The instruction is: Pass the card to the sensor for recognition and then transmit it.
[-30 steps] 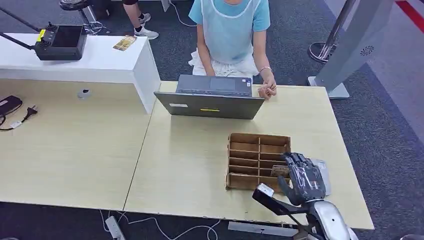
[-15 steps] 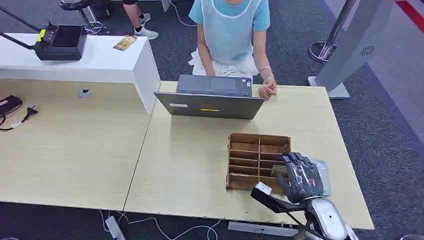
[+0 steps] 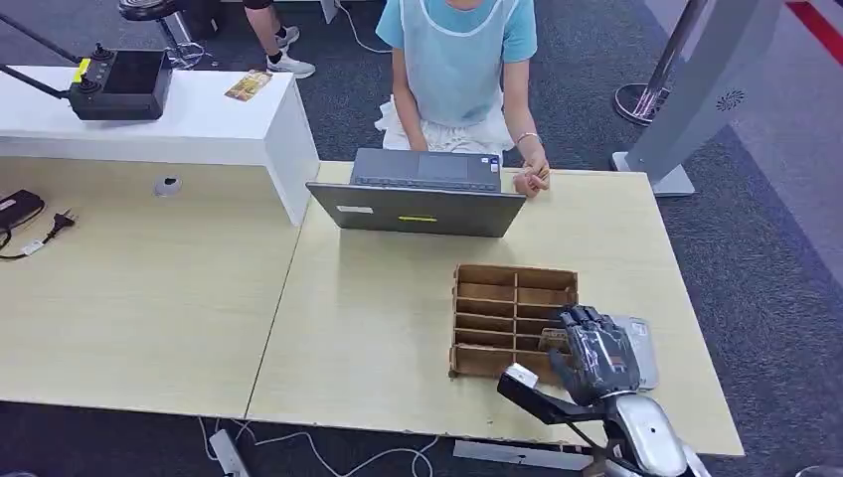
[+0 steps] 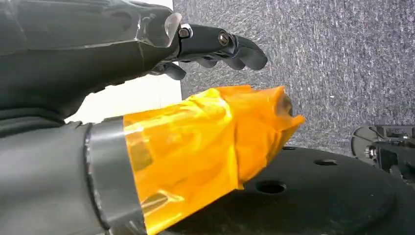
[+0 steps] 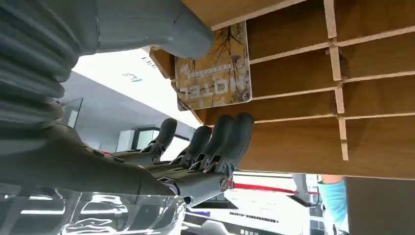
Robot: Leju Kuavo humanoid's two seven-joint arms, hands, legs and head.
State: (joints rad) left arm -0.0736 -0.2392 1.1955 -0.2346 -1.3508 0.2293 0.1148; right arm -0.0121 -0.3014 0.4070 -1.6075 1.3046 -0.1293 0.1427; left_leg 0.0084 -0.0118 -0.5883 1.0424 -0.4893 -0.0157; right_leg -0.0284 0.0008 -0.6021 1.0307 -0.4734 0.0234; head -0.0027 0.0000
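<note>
Left robot hand (image 4: 147,73): hangs over grey carpet, fingers loosely extended, holding nothing; thumb wrapped in glossy orange tape.

Pale wood-grain tabletop (image 3: 378,318), centre of frame. A grey laptop (image 3: 418,194) sits at its upper edge, with a person in a light blue top (image 3: 459,60) seated behind it.

Wooden divider box (image 3: 512,318), lower centre: thin brown slats forming rows of shallow rectangular slots.

Right robot hand (image 3: 594,353), lower right of the frame, at the box's right end. In the right wrist view the card (image 5: 215,78) stands in a slot, a small rectangle printed with brown branching lines. The grey thumb lies against its upper edge; dark fingers (image 5: 220,134) are extended just beside its other side. Whether it is pinched, I cannot tell.

Compared with a second ago, the right robot hand sits slightly lower and further left in the frame.
</note>
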